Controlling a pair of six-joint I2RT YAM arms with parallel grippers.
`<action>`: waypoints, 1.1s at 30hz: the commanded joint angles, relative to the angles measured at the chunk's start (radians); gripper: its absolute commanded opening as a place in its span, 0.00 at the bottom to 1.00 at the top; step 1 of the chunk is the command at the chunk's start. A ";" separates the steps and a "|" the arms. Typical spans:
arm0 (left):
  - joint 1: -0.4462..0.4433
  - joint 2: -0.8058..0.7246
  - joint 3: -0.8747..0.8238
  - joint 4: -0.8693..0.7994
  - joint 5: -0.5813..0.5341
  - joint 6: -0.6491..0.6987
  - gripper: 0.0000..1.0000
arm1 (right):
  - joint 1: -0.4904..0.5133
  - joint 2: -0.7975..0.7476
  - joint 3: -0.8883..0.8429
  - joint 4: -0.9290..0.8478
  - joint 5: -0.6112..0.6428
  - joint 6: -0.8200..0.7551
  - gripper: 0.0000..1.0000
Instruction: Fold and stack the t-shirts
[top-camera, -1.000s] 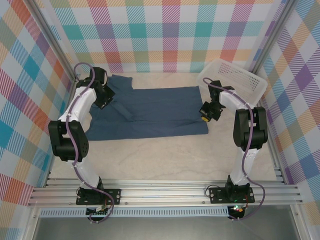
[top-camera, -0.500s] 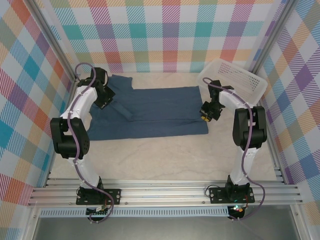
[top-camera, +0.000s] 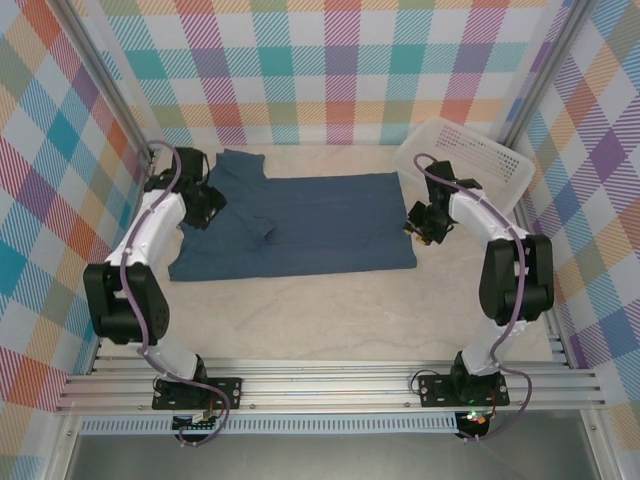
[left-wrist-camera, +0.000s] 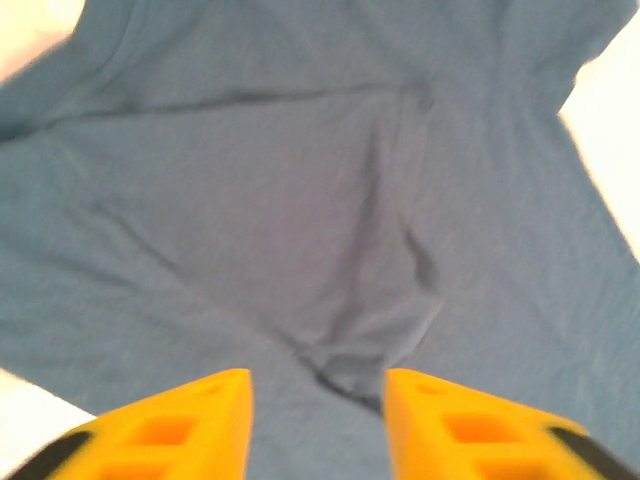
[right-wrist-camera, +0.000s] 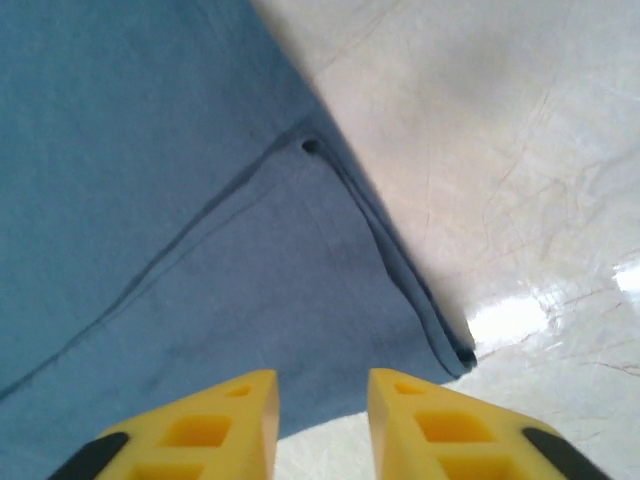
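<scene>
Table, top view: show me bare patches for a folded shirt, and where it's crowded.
Widest bare table lies between the t-shirt and the base rail. A thin strip runs between the t-shirt and the back wall. Crowded: the left end under the left arm, and the right end, where the right arm sits between t-shirt and basket.

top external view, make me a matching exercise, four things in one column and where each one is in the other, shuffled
Things
1. dark teal-blue t-shirt
2. white perforated basket
3. left gripper
4. right gripper

Places
a. far right corner of the table
b. at the shirt's right edge
c. spread flat mid-table
d. over the shirt's left end

Pairs: 1-c, 2-a, 3-d, 4-b
</scene>
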 joint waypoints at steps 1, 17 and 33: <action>0.008 -0.011 -0.121 0.031 0.065 -0.053 0.29 | 0.036 -0.008 -0.071 0.087 -0.063 0.023 0.22; 0.014 0.252 -0.177 0.044 -0.044 -0.116 0.19 | 0.048 0.223 -0.062 0.083 -0.032 0.036 0.15; -0.139 -0.099 -0.576 -0.045 -0.072 -0.182 0.21 | 0.053 -0.073 -0.422 -0.133 -0.008 0.186 0.21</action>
